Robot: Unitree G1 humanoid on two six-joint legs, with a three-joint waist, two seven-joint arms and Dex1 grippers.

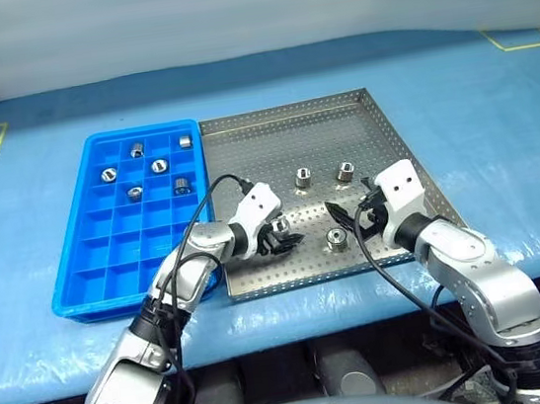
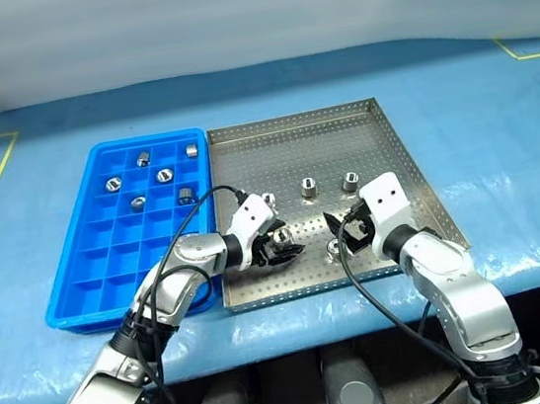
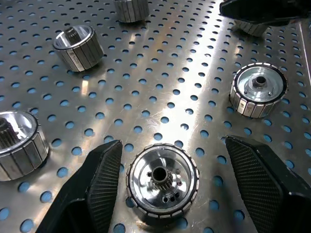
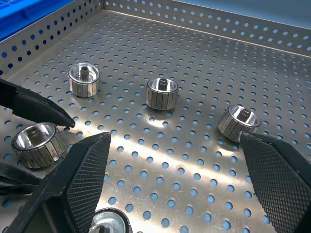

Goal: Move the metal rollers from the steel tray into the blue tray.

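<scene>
Straddling a roller [image 3: 163, 180] w/ fingers [image 3: 99, 187] spread on either side and not yet closed on it, the left gripper [image 1: 280, 238] works low over the steel tray [image 1: 271, 137] near its front-left corner, head view shows. Six metal rollers already sit in the blue tray [image 1: 91, 275], just beside the steel one.

Left wrist view: roller stands upright betw. the pads, nearer one of them; centring before closing looks wise, else it may skid across the perforated floor. Neighbours sit apart, so there's room.

Right wrist view: right gripper [image 4: 180, 182] spread wide, holding nothing, w/ a roller [image 4: 109, 223] just below it. The left claw's tips are close by, so the arms could clash.
</scene>
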